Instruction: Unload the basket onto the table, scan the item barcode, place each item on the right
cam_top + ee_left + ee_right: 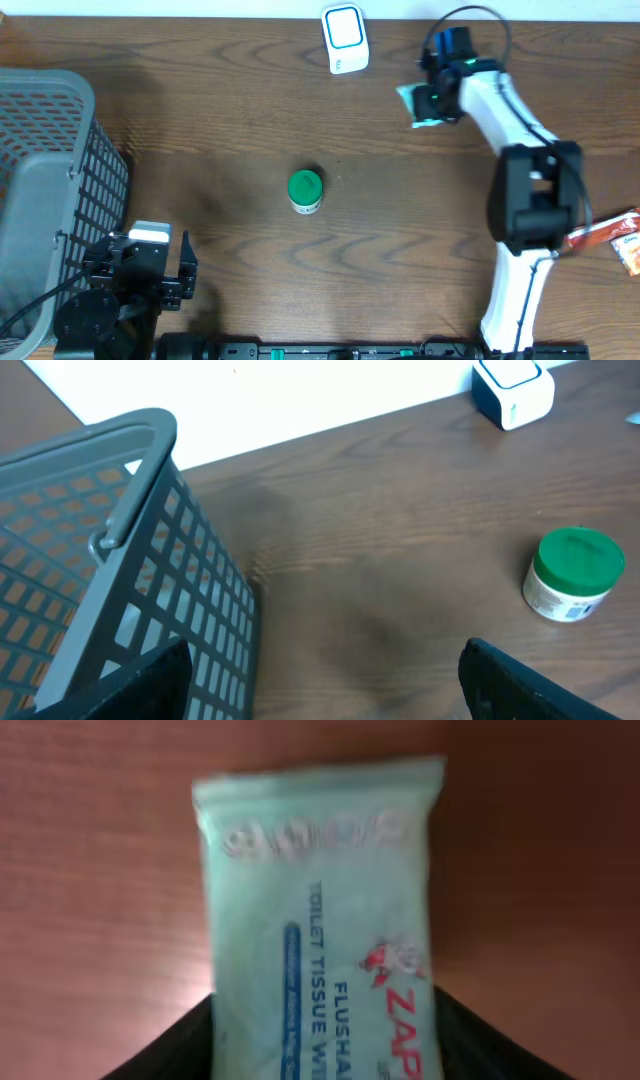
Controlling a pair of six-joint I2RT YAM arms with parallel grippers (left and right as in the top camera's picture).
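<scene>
Right gripper (327, 1002) flanks tissue pack (315, 890), long axis along fingers.

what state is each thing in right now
right gripper, around the wipes pack, grip unclear
left gripper, open, holding nothing
jar, upright, green lid on
scanner, standing upright
basket, upright
snack packet, lying flat

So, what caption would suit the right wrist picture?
Pale green flushable-wipes pack framed by the dark fingers of the right end effector, brown wooden table behind.
</scene>
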